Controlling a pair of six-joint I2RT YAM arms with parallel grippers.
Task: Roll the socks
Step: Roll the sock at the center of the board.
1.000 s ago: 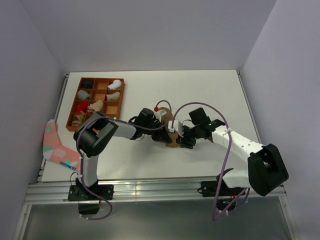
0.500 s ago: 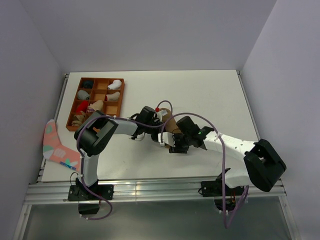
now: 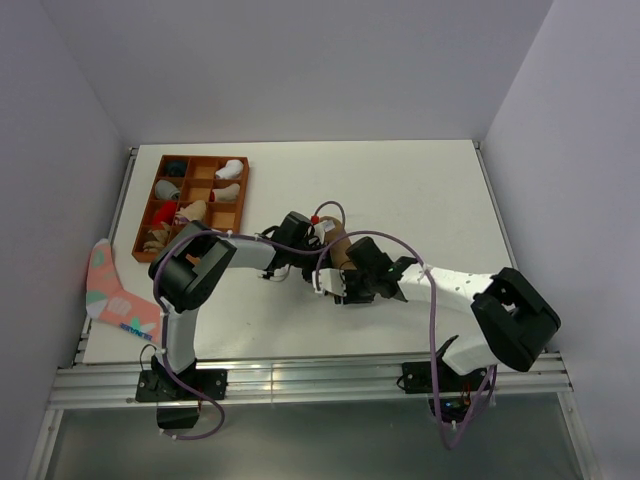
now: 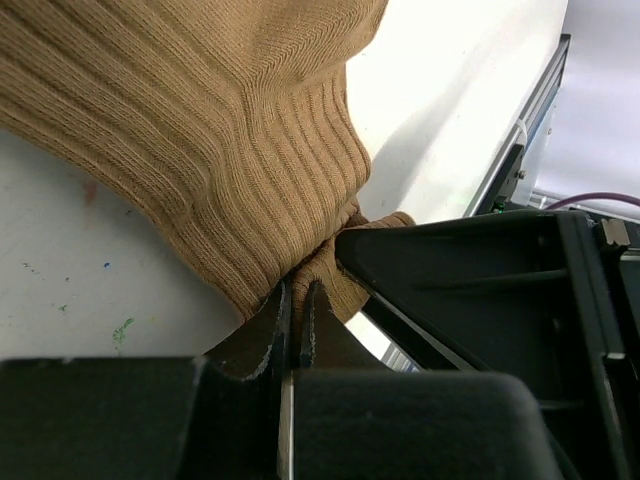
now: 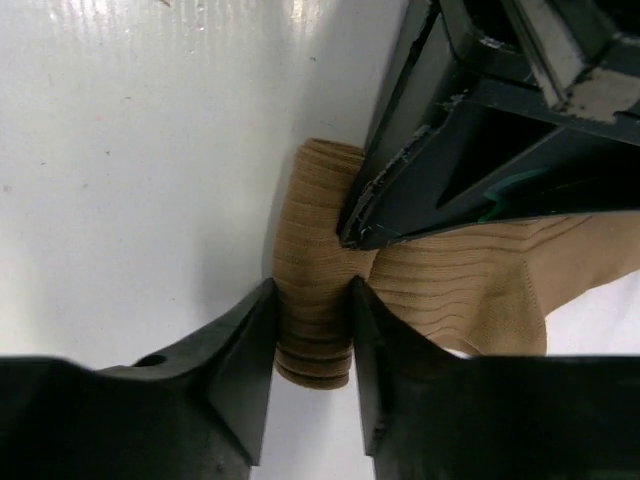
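The tan-brown sock (image 3: 337, 252) lies mid-table between my two grippers. In the left wrist view the sock (image 4: 200, 130) fills the top, and my left gripper (image 4: 297, 300) is shut, pinching a ribbed fold of it. In the right wrist view a rolled end of the sock (image 5: 312, 320) sits between my right gripper's (image 5: 312, 335) fingers, which are closing on it against the table. The left gripper's black fingers (image 5: 450, 150) press the sock just above. In the top view the left gripper (image 3: 303, 243) and right gripper (image 3: 343, 282) meet at the sock. The black striped sock is out of view.
A brown compartment tray (image 3: 205, 158) with sock bundles stands at the back left. A pink sock with teal patches (image 3: 110, 290) hangs over the table's left edge. A small red part on my left gripper is just behind the tan sock.
My right gripper has moved left to the tan sock and is closing on its rolled end. The left gripper has kept its pinch, nearly still.
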